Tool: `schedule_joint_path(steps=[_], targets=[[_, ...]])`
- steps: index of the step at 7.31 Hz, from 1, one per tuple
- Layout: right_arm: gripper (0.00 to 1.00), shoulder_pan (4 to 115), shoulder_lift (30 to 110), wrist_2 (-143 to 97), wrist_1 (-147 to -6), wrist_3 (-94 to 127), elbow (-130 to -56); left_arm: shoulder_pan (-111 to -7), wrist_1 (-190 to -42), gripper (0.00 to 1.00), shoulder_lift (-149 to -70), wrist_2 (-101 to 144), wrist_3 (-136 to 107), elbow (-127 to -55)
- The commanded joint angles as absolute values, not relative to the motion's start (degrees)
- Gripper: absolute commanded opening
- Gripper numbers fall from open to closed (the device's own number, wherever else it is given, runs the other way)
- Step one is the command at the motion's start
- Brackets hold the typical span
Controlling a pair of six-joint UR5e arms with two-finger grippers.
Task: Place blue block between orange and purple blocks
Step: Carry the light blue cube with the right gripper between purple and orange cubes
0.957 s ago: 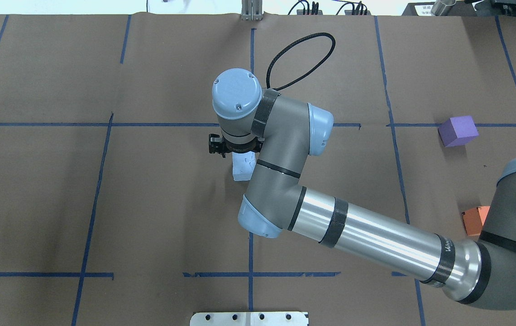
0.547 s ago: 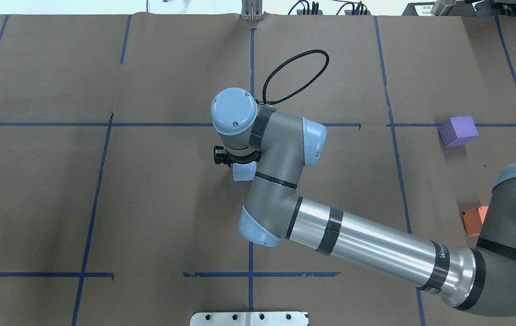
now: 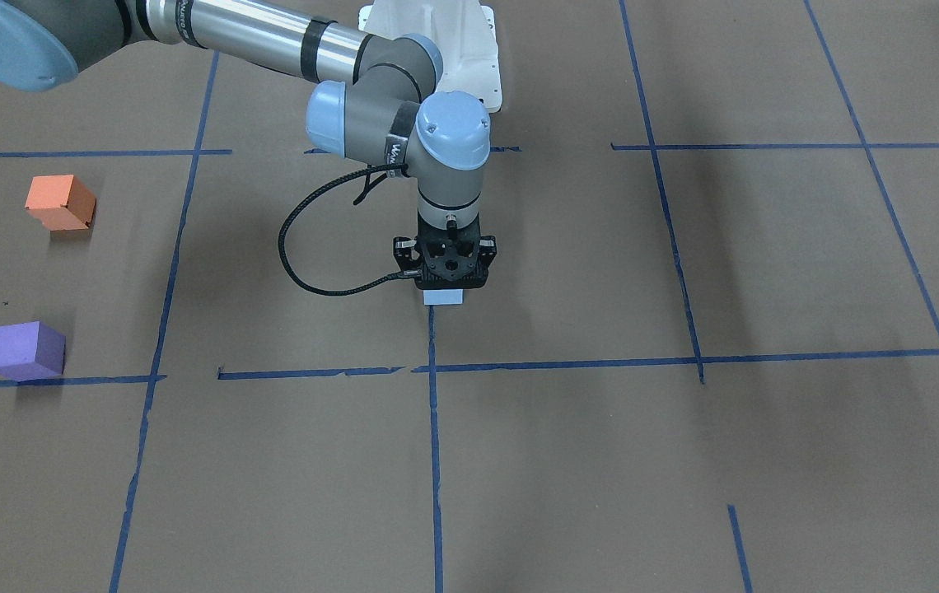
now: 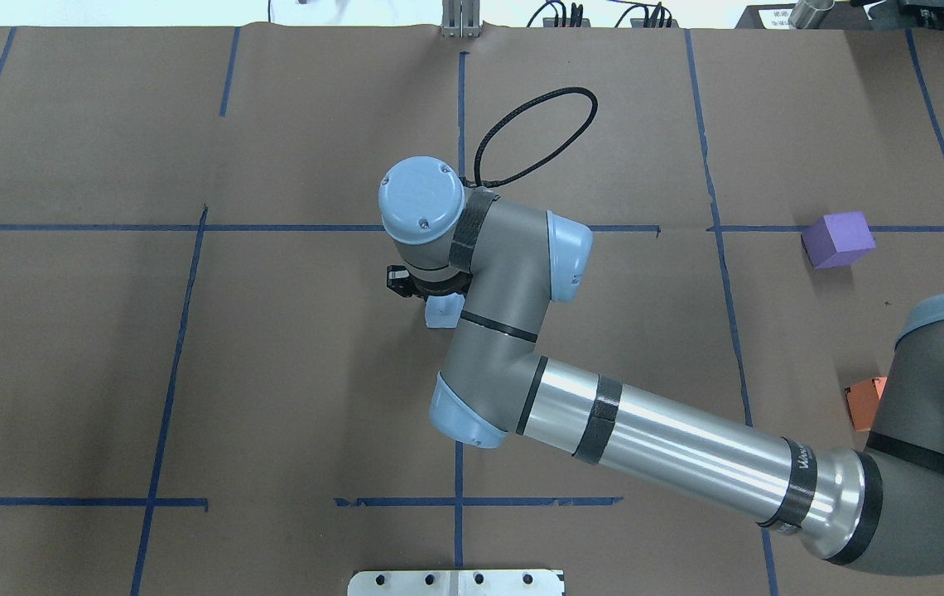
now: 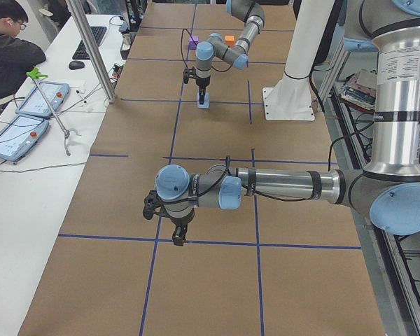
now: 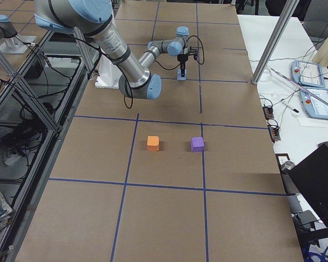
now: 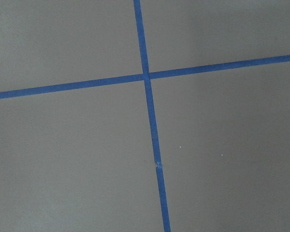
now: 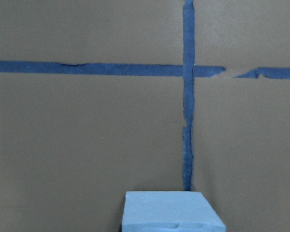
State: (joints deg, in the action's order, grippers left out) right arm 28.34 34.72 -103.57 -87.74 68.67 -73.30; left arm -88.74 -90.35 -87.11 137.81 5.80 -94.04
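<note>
The right gripper (image 3: 444, 287) is coming down over the blue block (image 3: 444, 298). Compared with the overhead pictures from a second and half a second ago, the wrist is now sitting lower and closer over the block and is covering some of it, but a good part is still showing there. The block seems to be staying where it was, lying near the middle of the brown table (image 3: 684, 494) at the end of a blue tape line (image 3: 434, 428), directly under the gripper body. The fingers are hiding behind that body, and the wrist camera is showing only the block's top, so I cannot tell whether they are spread around it or already pinching it. This is looking like the end of the approach, with the grasp coming next. The orange block (image 3: 60, 202) and purple block (image 3: 25, 350) are sitting well apart from the blue one, with a gap between them. The left gripper (image 5: 177, 236) is hanging idle far off, and I cannot tell its opening either.
</note>
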Motion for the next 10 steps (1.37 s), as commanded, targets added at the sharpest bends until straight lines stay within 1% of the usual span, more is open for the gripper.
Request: schedule_joint_path(steps=[1, 2, 4, 5, 6, 7, 8, 9, 10], targets=[[0.11, 30.6, 35.0, -104.1, -87.4, 68.8, -74.4, -88.7, -90.4, 1.00, -87.1, 137.8, 5.7, -94.0], [0.11, 32.8, 39.2, -106.2, -87.5, 68.6, -78.5, -88.7, -90.4, 1.00, -87.2, 137.8, 5.8, -94.0], [0.11, 39.0, 56.3, -112.1, -87.6, 65.4, -96.1, -88.7, -90.4, 1.00, -87.1, 137.8, 5.8, -94.0], [0.11, 41.5, 63.3, -113.8, -87.4, 58.6, -101.8, -88.7, -90.4, 1.00, -87.2, 137.8, 5.8, -94.0], [0.11, 44.8, 70.9, -114.9, -86.8, 52.9, -105.7, -88.7, -90.4, 1.00, -87.2, 137.8, 5.8, -94.0], [0.12, 48.7, 76.8, -117.2, -86.5, 47.2, -107.7, -88.7, -90.4, 1.00, -87.2, 137.8, 5.8, -94.0], [0.12, 51.7, 83.0, -118.7, -82.0, 43.9, -108.4, -88.7, -90.4, 1.00, -87.2, 137.8, 5.8, -94.0], [0.15, 52.6, 88.9, -119.3, -74.3, 43.7, -108.2, -88.7, -90.4, 1.00, -87.2, 137.8, 5.8, -94.0], [0.15, 53.1, 92.6, -119.3, -70.9, 43.7, -108.0, -88.7, -90.4, 1.00, -87.2, 137.8, 5.8, -94.0]])
